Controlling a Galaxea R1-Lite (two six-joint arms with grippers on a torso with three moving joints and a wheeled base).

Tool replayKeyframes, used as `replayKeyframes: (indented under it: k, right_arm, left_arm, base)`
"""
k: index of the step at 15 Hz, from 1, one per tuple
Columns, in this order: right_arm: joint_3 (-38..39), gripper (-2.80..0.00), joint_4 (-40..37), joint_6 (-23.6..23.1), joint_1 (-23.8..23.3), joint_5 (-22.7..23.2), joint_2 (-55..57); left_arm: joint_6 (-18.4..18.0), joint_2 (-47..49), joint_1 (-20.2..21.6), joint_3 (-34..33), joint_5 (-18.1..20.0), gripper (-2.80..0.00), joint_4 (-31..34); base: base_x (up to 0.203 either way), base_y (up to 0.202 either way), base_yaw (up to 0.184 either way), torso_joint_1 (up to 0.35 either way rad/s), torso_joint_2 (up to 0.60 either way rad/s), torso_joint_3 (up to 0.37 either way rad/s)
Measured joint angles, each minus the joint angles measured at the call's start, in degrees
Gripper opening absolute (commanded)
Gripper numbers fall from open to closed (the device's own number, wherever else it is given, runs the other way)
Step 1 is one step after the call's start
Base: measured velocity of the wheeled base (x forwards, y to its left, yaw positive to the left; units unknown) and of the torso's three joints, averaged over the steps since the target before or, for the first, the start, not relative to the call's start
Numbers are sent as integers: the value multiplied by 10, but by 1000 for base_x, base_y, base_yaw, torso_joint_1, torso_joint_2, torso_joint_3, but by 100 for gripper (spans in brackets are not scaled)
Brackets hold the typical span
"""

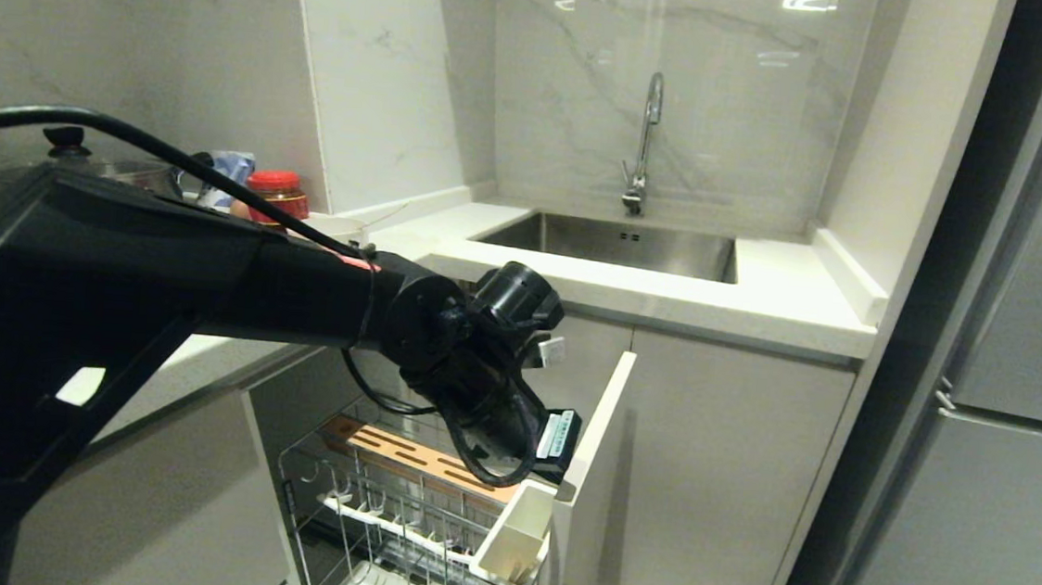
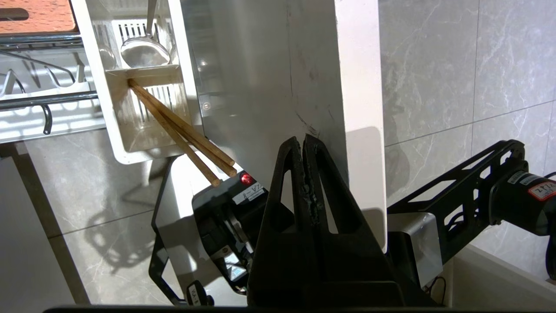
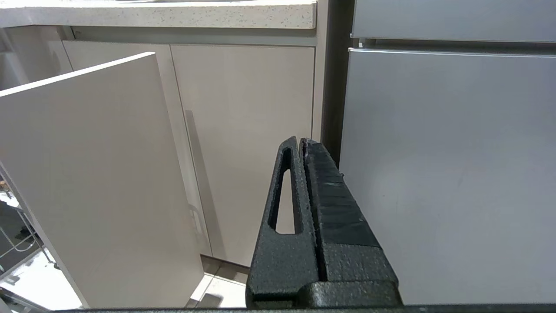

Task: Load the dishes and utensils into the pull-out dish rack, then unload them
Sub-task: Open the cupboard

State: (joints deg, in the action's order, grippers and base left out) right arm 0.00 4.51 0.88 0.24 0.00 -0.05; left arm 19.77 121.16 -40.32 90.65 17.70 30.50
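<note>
Chopsticks point(image 2: 182, 134): pair, wooden, leaning in white cutlery box point(image 2: 126, 143) of pulled-out dish rack point(image 1: 393, 496), beside a steel spoon point(image 2: 144, 50). Left gripper point(image 2: 302, 141): fingers pressed together, empty, above the front panel point(image 2: 278, 87). Right gripper point(image 3: 302, 143): likewise pressed together, empty, near the cabinet doors.

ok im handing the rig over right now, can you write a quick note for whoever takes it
Left gripper: shut, empty, above the pulled-out rack's front panel.
Right gripper: shut, empty, parked low facing the cabinet doors.
Pull-out dish rack: open, with no plate or bowl seen in the visible part.
Cutlery box: chopsticks lean in one compartment, a metal spoon in the next.
Plate and bowl aren't clearly visible; find them first.
</note>
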Motion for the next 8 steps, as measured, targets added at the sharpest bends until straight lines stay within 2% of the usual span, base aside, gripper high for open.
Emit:
replayKeyframes:
  k: [3,8]
  right_arm:
    - [0,-280,0,0,0,0,0]
    - [0,-280,0,0,0,0,0]
  left_arm:
    - [-4,-4,24,2,0,-280,-2]
    - [-34,-37,105,14,-34,-280,-4]
  base:
    - [0,0,0,0,0,0]
    - [0,0,0,0,0,0]
